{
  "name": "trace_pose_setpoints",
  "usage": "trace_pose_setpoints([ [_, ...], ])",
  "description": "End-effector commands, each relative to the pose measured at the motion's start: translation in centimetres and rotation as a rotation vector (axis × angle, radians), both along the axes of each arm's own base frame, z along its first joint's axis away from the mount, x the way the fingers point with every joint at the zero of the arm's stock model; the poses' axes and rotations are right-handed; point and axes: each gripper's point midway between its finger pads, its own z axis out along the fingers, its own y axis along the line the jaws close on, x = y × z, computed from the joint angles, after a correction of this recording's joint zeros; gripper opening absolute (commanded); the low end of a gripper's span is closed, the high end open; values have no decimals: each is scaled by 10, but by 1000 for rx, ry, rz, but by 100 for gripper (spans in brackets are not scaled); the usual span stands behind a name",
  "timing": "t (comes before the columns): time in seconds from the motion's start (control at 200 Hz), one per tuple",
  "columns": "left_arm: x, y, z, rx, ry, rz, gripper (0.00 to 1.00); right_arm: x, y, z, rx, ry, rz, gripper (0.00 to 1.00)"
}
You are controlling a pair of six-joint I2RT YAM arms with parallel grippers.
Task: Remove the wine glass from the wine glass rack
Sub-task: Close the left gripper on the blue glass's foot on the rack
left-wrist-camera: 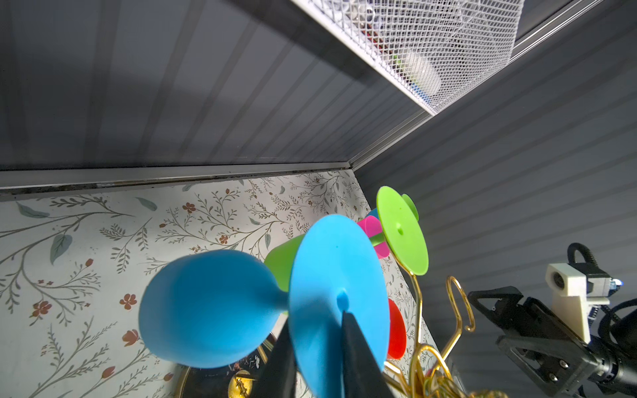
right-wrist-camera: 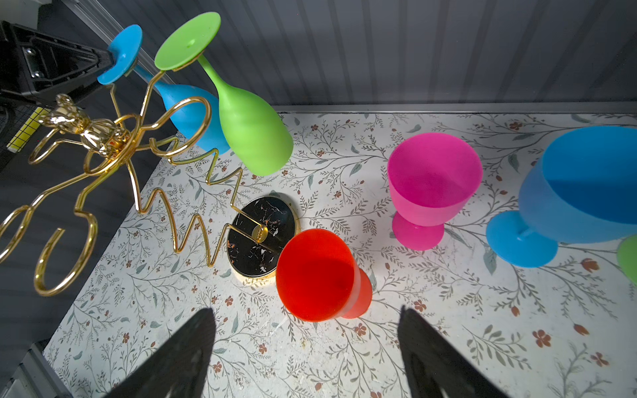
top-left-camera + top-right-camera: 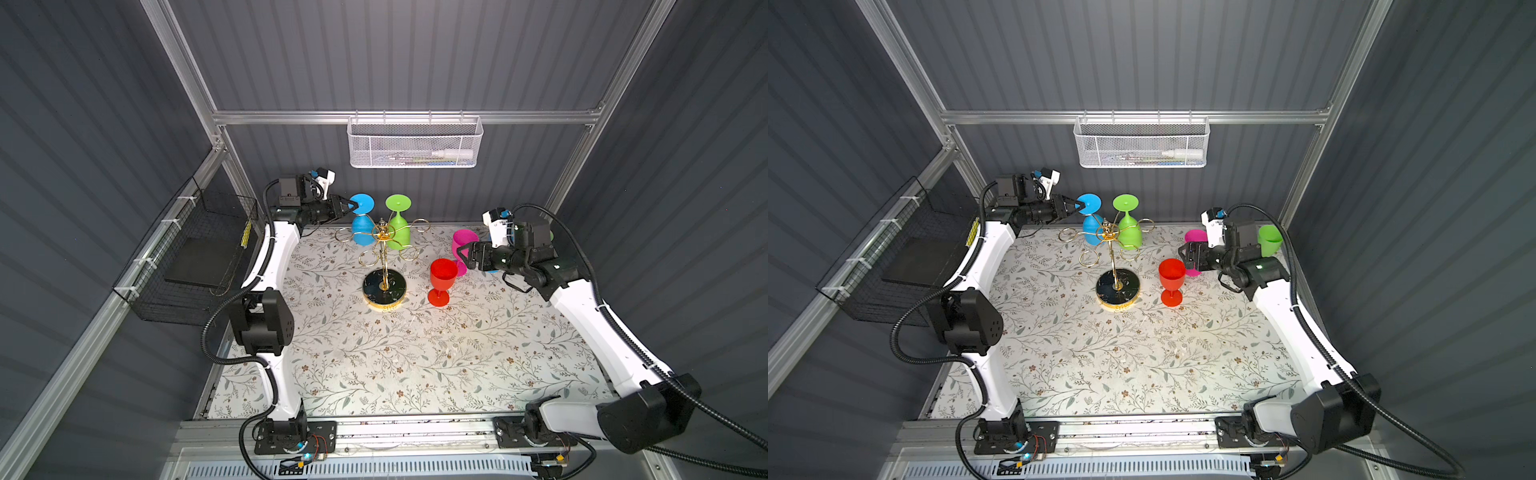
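At back left of table (image 3: 415,353), left arm (image 3: 270,257) is stretched level; left gripper (image 3: 351,205) is closing on foot disc of blue wine glass (image 3: 363,230). Glass is hung bowl-down, long axis upright, on wine glass rack (image 3: 384,253). Farther right, right gripper (image 3: 460,254) is held wide, empty, near red glass (image 3: 443,272). In left wrist view fingers (image 1: 351,344) are shown on both disc faces; upright blue glass (image 2: 582,193) is shown in part in right wrist view.
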Motion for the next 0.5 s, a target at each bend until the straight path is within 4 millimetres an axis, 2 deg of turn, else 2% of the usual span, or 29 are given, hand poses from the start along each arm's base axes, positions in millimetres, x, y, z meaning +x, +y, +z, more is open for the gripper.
trace_pose_setpoints([
  [0.0,1,1,5,3,-2,7,18,-1,0,-2,6,5,8,85],
  [0.14,1,1,8,-2,-5,11,10,-1,1,-3,6,9,9,85],
  [0.495,-2,4,18,-37,-4,9,5,-2,1,-4,10,14,13,86],
])
